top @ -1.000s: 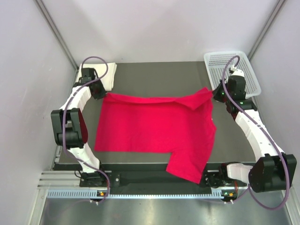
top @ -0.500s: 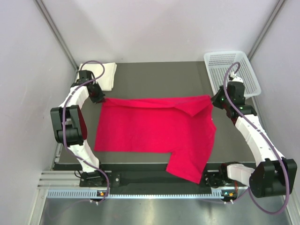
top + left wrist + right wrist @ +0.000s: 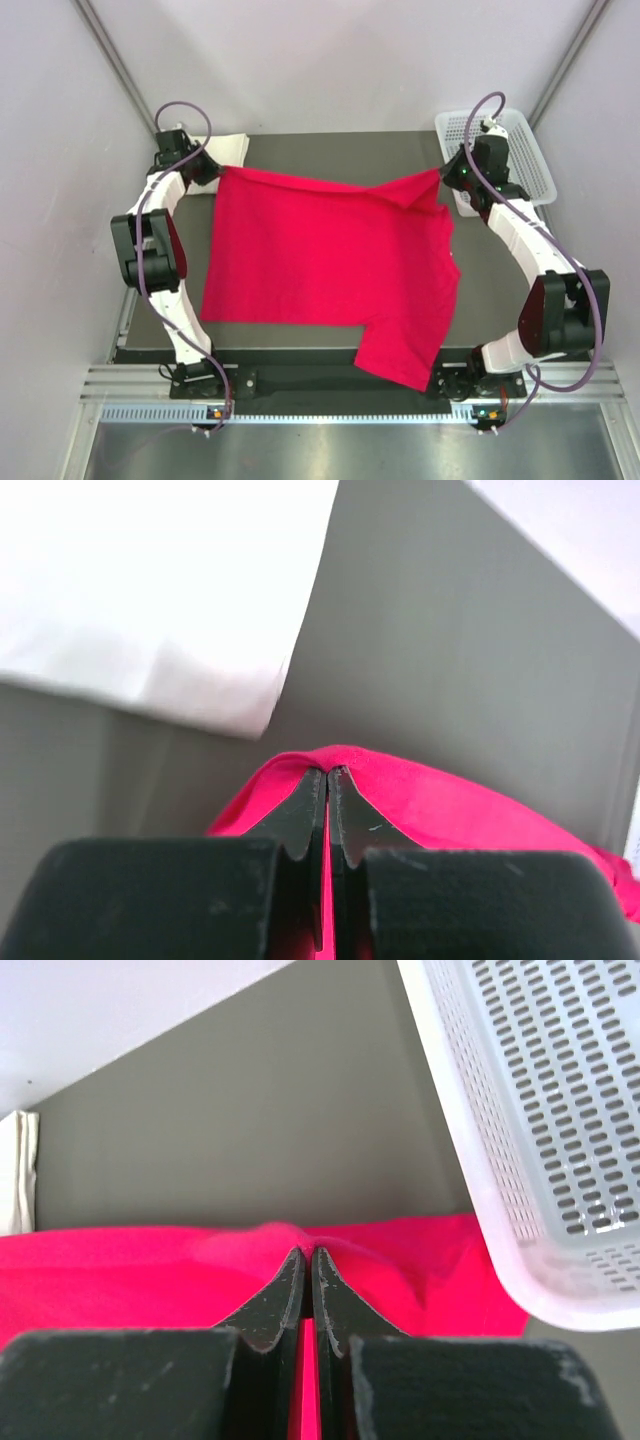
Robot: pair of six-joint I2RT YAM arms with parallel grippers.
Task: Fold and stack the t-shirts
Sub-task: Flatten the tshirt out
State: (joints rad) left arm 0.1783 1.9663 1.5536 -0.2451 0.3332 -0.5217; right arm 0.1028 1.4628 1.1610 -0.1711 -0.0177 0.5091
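The red t-shirt [image 3: 330, 260] lies spread over the dark table, one sleeve hanging over the near edge. My left gripper [image 3: 213, 170] is shut on its far left corner; the red cloth [image 3: 420, 795] bunches over the closed fingertips [image 3: 328, 772]. My right gripper [image 3: 447, 175] is shut on the far right corner, where a sleeve is folded in; the red t-shirt [image 3: 150, 1270] wraps the tips [image 3: 305, 1253]. The cream-white t-shirt [image 3: 228, 152] lies folded at the far left corner, partly behind the left arm, and shows as the cream-white t-shirt [image 3: 150, 590] and the cream-white t-shirt [image 3: 15, 1170] in the wrist views.
A white mesh basket [image 3: 525, 150] stands at the far right corner, its rim [image 3: 470, 1180] close beside the right gripper. Bare dark table [image 3: 340, 155] runs along the far edge. Grey walls close in on three sides.
Both grippers have moved toward the far edge, drawing the red t-shirt's far hem back with them. The left gripper now hangs near the cream-white t-shirt, the right beside the basket.
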